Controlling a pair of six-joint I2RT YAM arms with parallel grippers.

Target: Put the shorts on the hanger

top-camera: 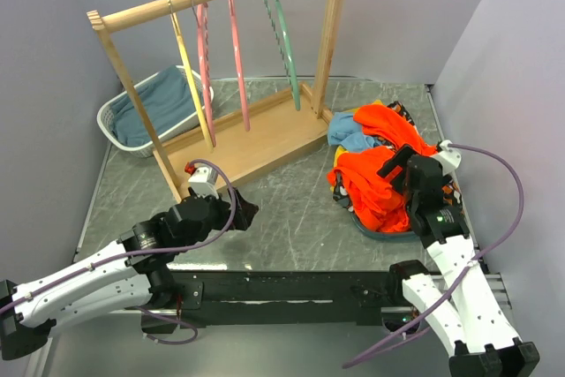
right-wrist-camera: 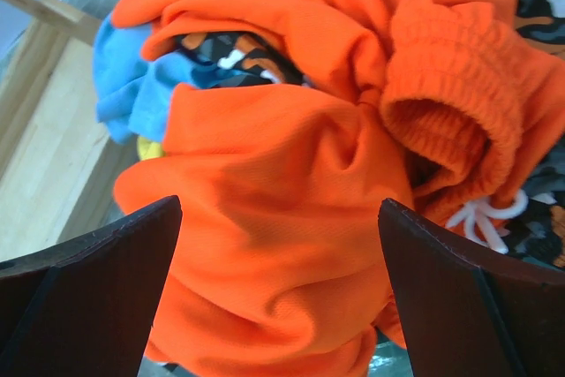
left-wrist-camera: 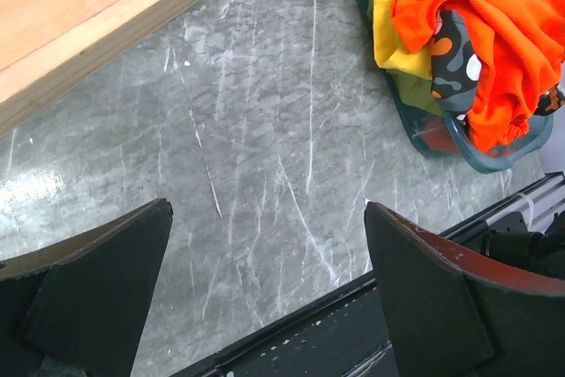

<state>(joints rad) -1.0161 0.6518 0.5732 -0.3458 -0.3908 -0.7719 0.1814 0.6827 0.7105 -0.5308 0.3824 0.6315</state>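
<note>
The right claw (right-wrist-camera: 275,214) hangs spread wide just over the shorts (right-wrist-camera: 291,174), the orange-red heap filling the gap between its fingers; whether a fingertip brushes the cloth is hard to tell. The left claw (left-wrist-camera: 267,214), also gaping and empty, hovers above the table (left-wrist-camera: 265,112). The hanger (top-camera: 281,41) hangs on the wooden rack (top-camera: 256,143) (rightmost of four), well beyond both claws.

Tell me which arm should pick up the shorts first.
Right. The right arm has its jaws open just above the shorts, which lie on its own side. The left arm has its open jaws over bare table beside the wooden rack, apart from the clothes.
</note>
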